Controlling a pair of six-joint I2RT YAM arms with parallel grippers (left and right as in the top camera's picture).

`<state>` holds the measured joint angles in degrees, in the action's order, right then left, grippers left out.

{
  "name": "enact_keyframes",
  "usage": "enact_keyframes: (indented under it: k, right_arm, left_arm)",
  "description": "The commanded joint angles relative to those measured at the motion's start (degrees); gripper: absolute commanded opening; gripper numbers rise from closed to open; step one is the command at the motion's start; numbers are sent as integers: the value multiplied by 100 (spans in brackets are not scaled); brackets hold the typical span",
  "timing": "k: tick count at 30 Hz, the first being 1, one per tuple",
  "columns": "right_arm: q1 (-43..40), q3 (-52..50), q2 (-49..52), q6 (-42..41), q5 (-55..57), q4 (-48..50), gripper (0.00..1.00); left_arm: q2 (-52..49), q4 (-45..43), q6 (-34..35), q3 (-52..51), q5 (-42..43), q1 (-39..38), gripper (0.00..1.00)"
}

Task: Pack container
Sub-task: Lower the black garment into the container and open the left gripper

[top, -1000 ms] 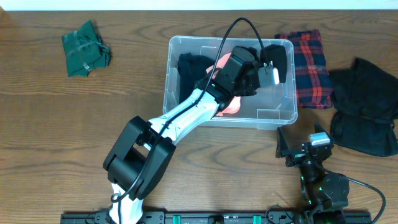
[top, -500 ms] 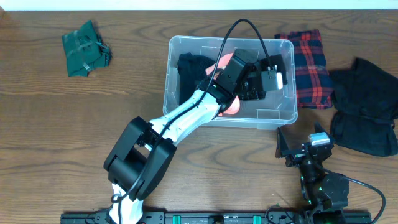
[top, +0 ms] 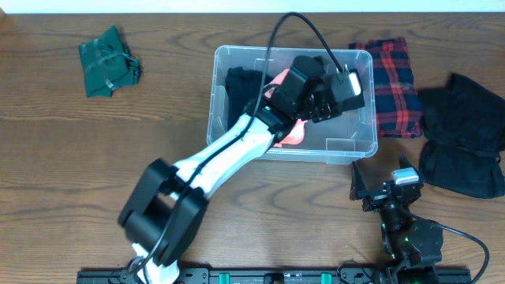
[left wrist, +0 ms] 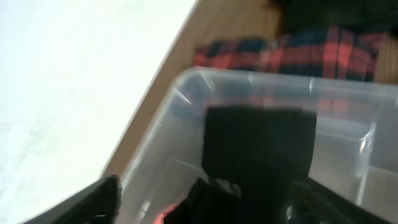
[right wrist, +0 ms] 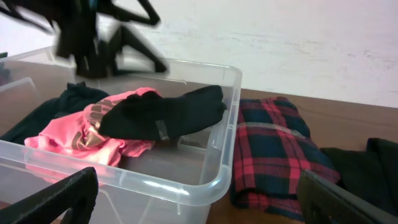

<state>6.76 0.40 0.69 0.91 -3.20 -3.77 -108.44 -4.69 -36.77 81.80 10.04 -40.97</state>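
Overhead, we see the container near the middle of the desk, toward its far edge. Inside it lie a pink cloth and, at the left end, a black cloth. The left arm reaches in over the near wall, and its jaws hang above the right half of the container.

From the left wrist we see those jaws spread wide with nothing between them. Below them a blurred black piece lies inside the container. The right wrist view shows a black piece resting on the pink cloth by the right wall, apart from the left jaws, which are blurred above it.

The right arm sits at the near edge of the desk, just in front of the container's right corner. Its jaws stand wide and hold nothing.

A plaid cloth lies just beside the container's right wall, with a dark cloth farther right. A green cloth lies well apart to the left.
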Motion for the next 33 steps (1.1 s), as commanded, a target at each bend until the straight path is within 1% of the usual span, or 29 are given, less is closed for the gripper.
enact_keyframes:
  k: [1,2,3,8,13,15,20,26,30,33]
  right_arm:
    - [44,-9,-31,90,-2,-24,99]
    - [44,-9,-31,90,-2,-24,99]
    - [44,-9,-31,90,-2,-24,99]
    - [44,-9,-31,90,-2,-24,99]
    - [44,-9,-31,90,-2,-24,99]
    - [44,-9,-31,90,-2,-24,99]
    - [44,-9,-31,90,-2,-24,99]
    - [44,-9,-31,90,-2,-24,99]
    - [44,-9,-31,90,-2,-24,99]
    - [44,-9,-31,90,-2,-24,99]
  left_arm:
    - [367,33,804,94,-39,2,47]
    - [367,22,903,94,-20,2,24]
    - [363,28,984,94,-2,2,6]
    - [225,2,1685,94,-4,2,6]
    - [-66,-197,2632,94,-4,2,6]
    - [-219,-282,2857,94,-2,2,6]
    - [-673,-293,2942,94,-2,2,6]
    - [-1202,122,3027,94,0,2,6]
    - [-1296,319,3069,94,-2,4,6]
    - [-1163,192,3069,96,-2,9,6]
